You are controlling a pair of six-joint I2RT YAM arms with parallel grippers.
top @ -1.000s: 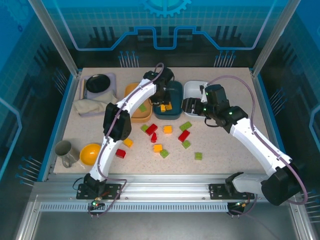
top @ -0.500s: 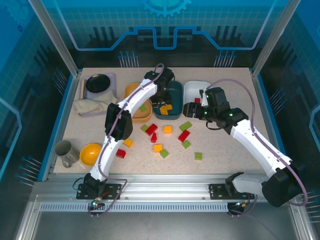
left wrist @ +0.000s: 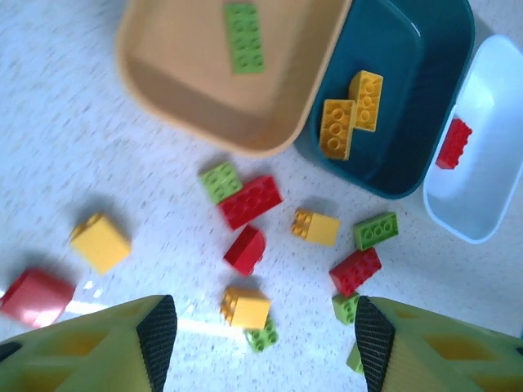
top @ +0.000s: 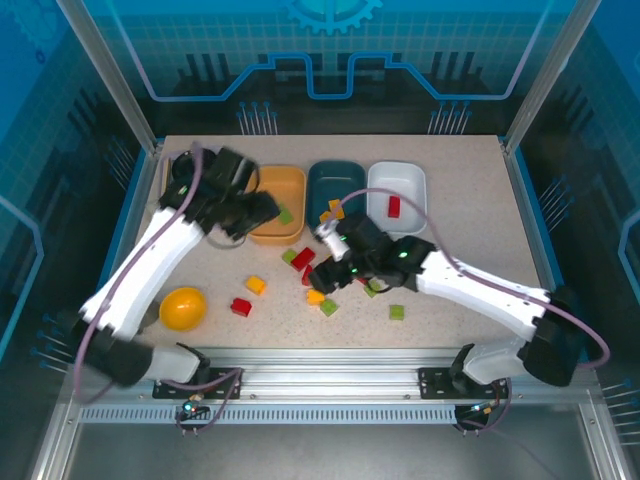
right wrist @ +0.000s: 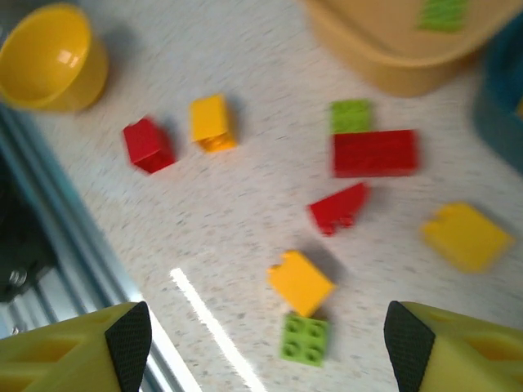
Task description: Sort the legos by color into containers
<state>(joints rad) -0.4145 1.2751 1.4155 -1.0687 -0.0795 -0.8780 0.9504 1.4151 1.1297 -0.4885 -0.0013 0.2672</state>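
Both arms have swung off the trays since a second ago. Loose legos [left wrist: 252, 200] scatter over the speckled counter [top: 460, 180], near the containers. I see the right tool [right wrist: 268, 336] above them and the left tool [left wrist: 261, 331] beside the yellow-orange tray [left wrist: 163, 90], both wide and empty. That tray holds one green brick [left wrist: 243, 37], the teal tray [left wrist: 409, 98] two yellow bricks [left wrist: 337, 128], the white tray [left wrist: 490, 139] one red brick [left wrist: 454, 143]. Blue glazed walls [top: 330, 40] surround us.

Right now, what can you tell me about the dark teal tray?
The dark teal tray is a shallow rounded rectangle of glossy-looking plastic. It sits flat on the speckled table at the far side, the middle one of a row between the yellow-orange tray and the white tray, close against both. Two orange-yellow bricks lie studs-up inside it, side by side near one end.
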